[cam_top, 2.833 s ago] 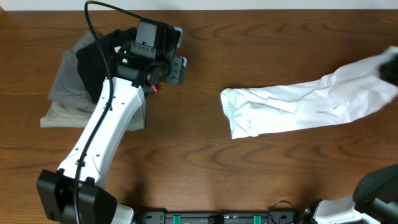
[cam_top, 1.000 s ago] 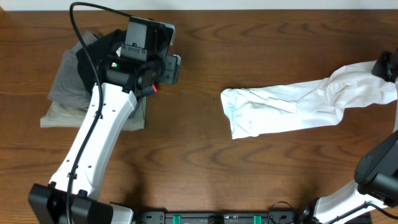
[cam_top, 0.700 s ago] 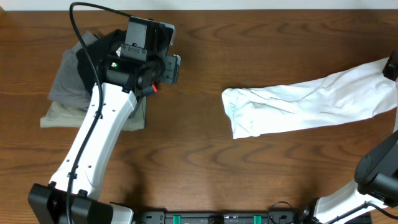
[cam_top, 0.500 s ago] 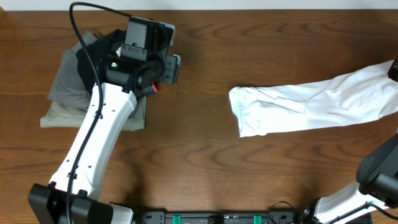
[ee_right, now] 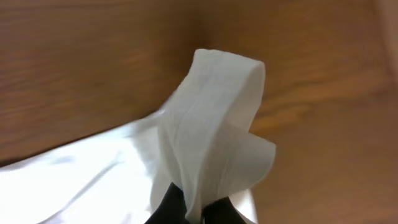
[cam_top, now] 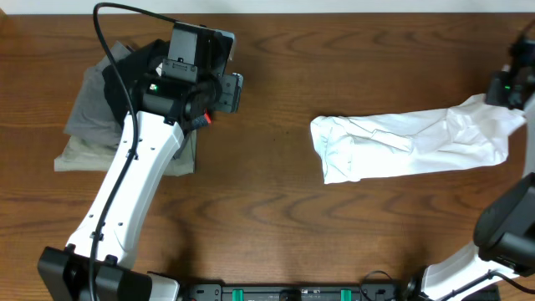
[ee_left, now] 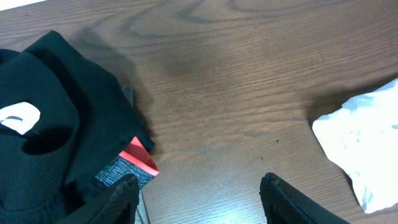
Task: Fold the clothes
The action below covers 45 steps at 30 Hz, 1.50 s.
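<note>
Wood-grain table [cam_top: 276,226], dark brown and smooth. We see the white left arm [cam_top: 125,201] reaching from 7 o'clock up toward 10. The shirt [cam_top: 410,146] lies at 3 o'clock: white, soft, bunched into a long wrinkled band from right of centre to the right edge, its far end lifted. The grey pile [cam_top: 84,125] sits folded at 10 o'clock with the black garment [ee_left: 43,124] crumpled on top and a red tag [ee_left: 138,158] poking out at its edge. The left gripper [ee_left: 199,193] hangs over bare wood beside the pile, fingers spread wide, holding nothing. The right gripper [ee_right: 193,208], at 2 o'clock, is pinched closed on a fold of the shirt's end.
</note>
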Motion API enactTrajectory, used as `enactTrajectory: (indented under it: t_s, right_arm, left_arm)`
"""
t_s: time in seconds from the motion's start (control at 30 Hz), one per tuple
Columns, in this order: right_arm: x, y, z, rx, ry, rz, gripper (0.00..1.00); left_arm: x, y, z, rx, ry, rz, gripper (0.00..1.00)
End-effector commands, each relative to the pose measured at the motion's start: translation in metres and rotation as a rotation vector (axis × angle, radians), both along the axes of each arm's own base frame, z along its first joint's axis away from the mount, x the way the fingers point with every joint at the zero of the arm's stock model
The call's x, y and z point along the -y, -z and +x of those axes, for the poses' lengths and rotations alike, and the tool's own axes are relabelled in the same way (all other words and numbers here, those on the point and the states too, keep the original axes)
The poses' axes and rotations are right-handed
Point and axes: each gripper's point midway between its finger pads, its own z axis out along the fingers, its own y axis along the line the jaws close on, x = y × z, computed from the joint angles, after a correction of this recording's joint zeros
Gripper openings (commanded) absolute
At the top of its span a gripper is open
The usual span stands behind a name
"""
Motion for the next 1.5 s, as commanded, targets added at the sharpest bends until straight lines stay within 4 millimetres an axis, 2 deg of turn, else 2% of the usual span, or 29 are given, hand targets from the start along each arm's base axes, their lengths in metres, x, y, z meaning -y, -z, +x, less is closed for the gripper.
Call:
enactTrajectory:
  t_s: [0.0,0.07,0.1,0.23,0.33,0.43,0.6,0.73,0.8,0.87,1.03,1.13,1.33,1.43,1.47]
  right_arm:
    - [-0.012,-0.017,0.007,0.015,-0.044,-0.075,0.01]
    - [0.006,-0.024,0.005,0.018,0.045,-0.161,0.01]
    - [0.022,-0.03,0.004,0.038,0.115,-0.206,0.01]
    - [0.067,-0.043,-0.002,0.128,0.264,-0.222,0.01]
    - [0.096,-0.036,-0.017,0.155,0.347,-0.148,0.01]
    - [0.122,-0.023,-0.034,0.164,0.398,-0.062,0.01]
    - [0.129,-0.008,-0.047,0.196,0.359,0.13,0.02]
    - [0.136,0.013,-0.057,0.155,0.386,0.176,0.03]
    - [0.137,0.026,-0.058,0.127,0.381,0.185,0.03]
    - [0.136,0.041,-0.057,0.098,0.374,0.199,0.02]
    - [0.136,0.065,-0.05,0.076,0.366,0.225,0.01]
    - [0.136,0.066,-0.047,0.091,0.356,0.236,0.01]
    - [0.133,0.063,-0.041,0.118,0.336,0.255,0.02]
    - [0.13,0.063,-0.039,0.124,0.329,0.272,0.02]
    - [0.13,0.063,-0.039,0.124,0.33,0.273,0.02]
  left_arm:
    - [-0.004,-0.011,0.001,0.029,-0.017,-0.002,0.64]
    - [-0.004,-0.011,0.001,0.028,-0.017,-0.002,0.64]
    - [-0.004,-0.011,0.001,0.028,-0.017,-0.002,0.64]
    - [-0.004,-0.011,0.001,0.029,-0.017,-0.002,0.64]
    - [-0.003,-0.009,-0.001,0.017,-0.01,-0.007,0.64]
    - [0.014,-0.005,-0.012,-0.042,0.059,-0.084,0.64]
    - [0.054,0.01,-0.033,-0.152,0.201,-0.225,0.64]
    - [0.087,0.035,-0.045,-0.259,0.293,-0.28,0.64]
    - [0.104,0.046,-0.051,-0.306,0.335,-0.302,0.64]
    - [0.128,0.057,-0.057,-0.347,0.403,-0.346,0.64]
    - [0.174,0.071,-0.061,-0.343,0.524,-0.403,0.64]
    - [0.195,0.083,-0.062,-0.333,0.572,-0.401,0.64]
    - [0.236,0.131,-0.064,-0.372,0.608,-0.406,0.65]
    - [0.257,0.142,-0.059,-0.361,0.591,-0.447,0.63]
    - [0.265,0.143,-0.059,-0.35,0.595,-0.459,0.58]
